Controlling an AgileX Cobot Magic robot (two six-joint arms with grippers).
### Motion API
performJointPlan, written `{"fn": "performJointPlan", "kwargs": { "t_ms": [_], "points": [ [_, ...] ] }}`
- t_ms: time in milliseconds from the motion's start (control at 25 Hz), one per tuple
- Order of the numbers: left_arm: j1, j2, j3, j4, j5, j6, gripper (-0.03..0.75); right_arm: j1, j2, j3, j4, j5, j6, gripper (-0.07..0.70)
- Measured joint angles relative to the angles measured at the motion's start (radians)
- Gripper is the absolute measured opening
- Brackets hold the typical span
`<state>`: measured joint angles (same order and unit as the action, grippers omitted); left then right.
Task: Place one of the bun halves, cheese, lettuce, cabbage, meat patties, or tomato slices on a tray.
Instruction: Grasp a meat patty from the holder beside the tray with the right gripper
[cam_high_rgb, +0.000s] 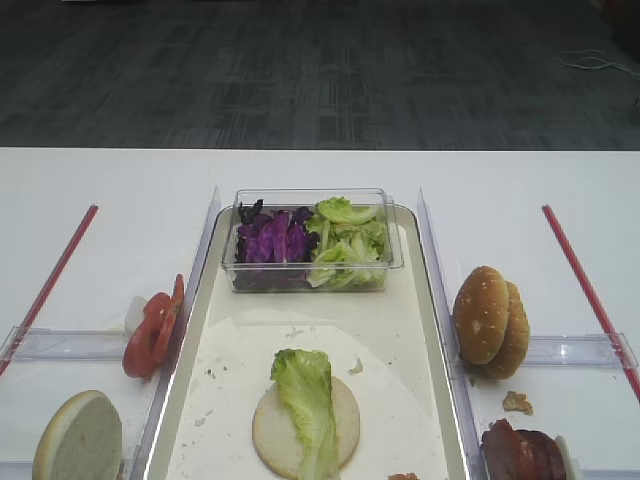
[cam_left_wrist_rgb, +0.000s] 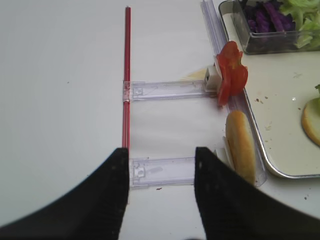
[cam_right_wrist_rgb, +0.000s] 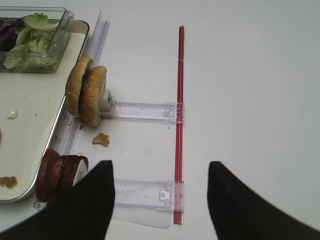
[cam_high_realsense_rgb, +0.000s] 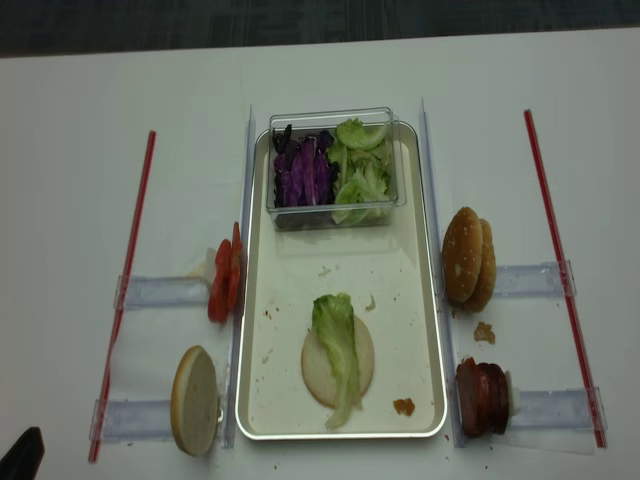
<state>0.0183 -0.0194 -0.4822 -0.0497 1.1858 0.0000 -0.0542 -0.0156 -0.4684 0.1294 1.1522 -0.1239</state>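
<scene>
Two grippers hang back at the near edge, both part open and holding nothing: the left gripper (cam_left_wrist_rgb: 161, 192) over its clear rail, the right gripper (cam_right_wrist_rgb: 160, 200) near the red strip. Going left to right: the tomato slices (cam_high_realsense_rgb: 224, 280) stand on edge just left of the tray (cam_high_realsense_rgb: 420, 300), with a pale bun half (cam_high_realsense_rgb: 194, 399) nearer. On the tray, a bun half (cam_high_realsense_rgb: 318, 372) lies cut face up under a strip of lettuce (cam_high_realsense_rgb: 338, 345), whose long axis runs far to near. The clear tub (cam_high_realsense_rgb: 335, 168) at the far end holds cabbage (cam_high_realsense_rgb: 300, 175) and more lettuce. At right stand the sesame buns (cam_high_realsense_rgb: 468, 258) and, nearer, the meat patties (cam_high_realsense_rgb: 482, 398) on edge, flat faces turned left and right. A patty looks the likely next layer; the right claw should straddle one disc across its thin edge, lift clear, then lay it flat.
</scene>
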Motion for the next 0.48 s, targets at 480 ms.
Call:
{"fn": "performJointPlan", "kwargs": {
  "t_ms": [480],
  "points": [
    [0.0,0.0,0.0,0.0,0.0,0.0,0.297,0.0,0.0,0.0,0.0,0.0,0.002,0.433]
  ]
}}
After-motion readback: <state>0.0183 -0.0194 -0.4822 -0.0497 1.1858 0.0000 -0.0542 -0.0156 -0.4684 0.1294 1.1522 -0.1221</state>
